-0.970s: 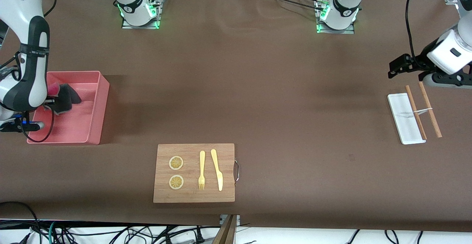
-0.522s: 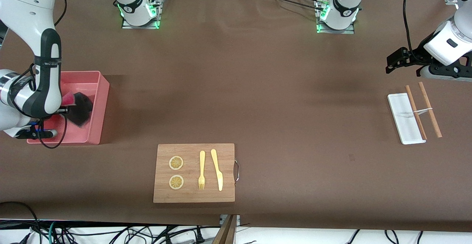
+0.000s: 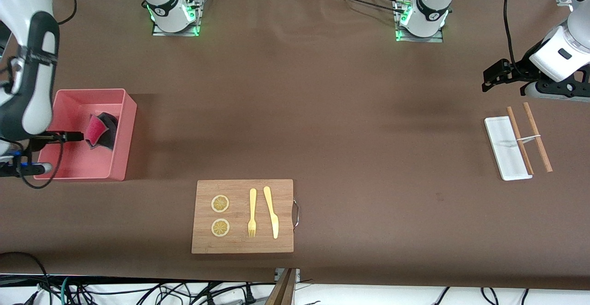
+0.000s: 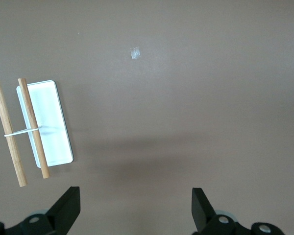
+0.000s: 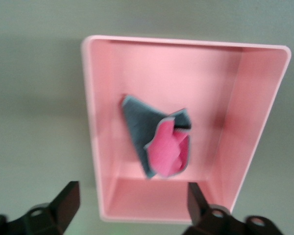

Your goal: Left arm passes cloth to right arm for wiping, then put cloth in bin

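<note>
Released since a moment ago, the cloth (image 5: 159,142) lies crumpled in the bin (image 5: 108,210), right end effector (image 5: 130,208) spread empty above it, while the waiting left end effector (image 4: 136,208) hangs wide open, holding nothing, over bare bench (image 4: 196,98) near the white tray (image 4: 46,122).

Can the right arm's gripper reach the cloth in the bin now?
Probably yes: the right gripper is open above the bin, and the cloth lies uncovered inside.

magenta-and-dark-grey cloth (image 5: 159,143) with pale trim; salmon-pink bin (image 5: 104,58); white tray (image 3: 500,150); brown table (image 3: 350,125)
</note>
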